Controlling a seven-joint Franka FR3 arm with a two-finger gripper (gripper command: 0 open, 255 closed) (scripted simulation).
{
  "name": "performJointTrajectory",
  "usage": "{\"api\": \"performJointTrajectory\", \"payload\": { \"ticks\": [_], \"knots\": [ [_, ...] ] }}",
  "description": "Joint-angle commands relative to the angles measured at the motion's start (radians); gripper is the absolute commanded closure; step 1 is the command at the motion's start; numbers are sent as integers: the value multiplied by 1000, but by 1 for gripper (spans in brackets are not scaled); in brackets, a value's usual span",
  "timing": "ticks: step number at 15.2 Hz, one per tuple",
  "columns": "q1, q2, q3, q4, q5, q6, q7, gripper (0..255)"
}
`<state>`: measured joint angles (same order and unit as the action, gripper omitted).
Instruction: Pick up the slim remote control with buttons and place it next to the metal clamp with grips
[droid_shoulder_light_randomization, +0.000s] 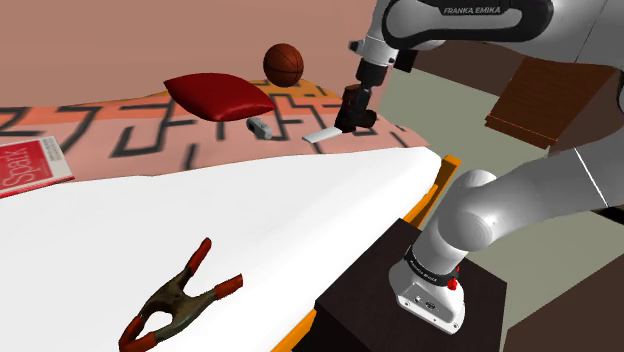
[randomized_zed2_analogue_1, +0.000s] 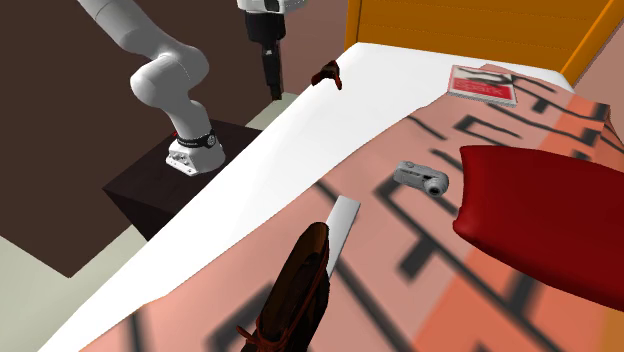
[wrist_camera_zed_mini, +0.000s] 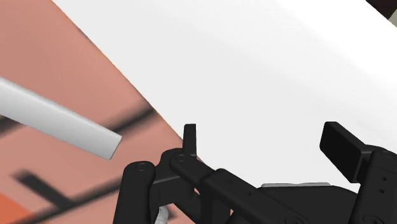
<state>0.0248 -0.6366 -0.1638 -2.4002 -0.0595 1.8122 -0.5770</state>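
The slim remote (droid_shoulder_light_randomization: 322, 134) is a pale grey bar lying flat on the salmon patterned blanket, near where the white sheet begins; it lies in the second exterior view (randomized_zed2_analogue_1: 340, 228) too. My black gripper (droid_shoulder_light_randomization: 355, 120) hangs open well above the bed, a little to the shoulder view's right of the remote, holding nothing. In the wrist view the remote (wrist_camera_zed_mini: 60, 121) lies off to one side of the open gripper (wrist_camera_zed_mini: 267, 146), not between the fingers. The clamp (droid_shoulder_light_randomization: 170, 305), dark with red-orange grips, rests on the white sheet far from the remote, also visible at the bed's far end (randomized_zed2_analogue_1: 328, 74).
A red pillow (droid_shoulder_light_randomization: 220, 95), a brown ball (droid_shoulder_light_randomization: 283, 63) and a small grey device (droid_shoulder_light_randomization: 262, 127) lie on the blanket beyond the remote. A red magazine (droid_shoulder_light_randomization: 30, 160) sits at the shoulder view's left. The dark stand (droid_shoulder_light_randomization: 400, 290) adjoins the bed edge.
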Motion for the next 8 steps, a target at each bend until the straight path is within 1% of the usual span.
{"api": "performJointTrajectory", "payload": {
  "ticks": [1,5,8],
  "knots": [
    [4,38,-49,-4,-24,38,-103,0],
    [21,158,-141,34,-48,114,-293,0],
    [39,265,-205,81,-46,168,-439,0]
  ]
}}
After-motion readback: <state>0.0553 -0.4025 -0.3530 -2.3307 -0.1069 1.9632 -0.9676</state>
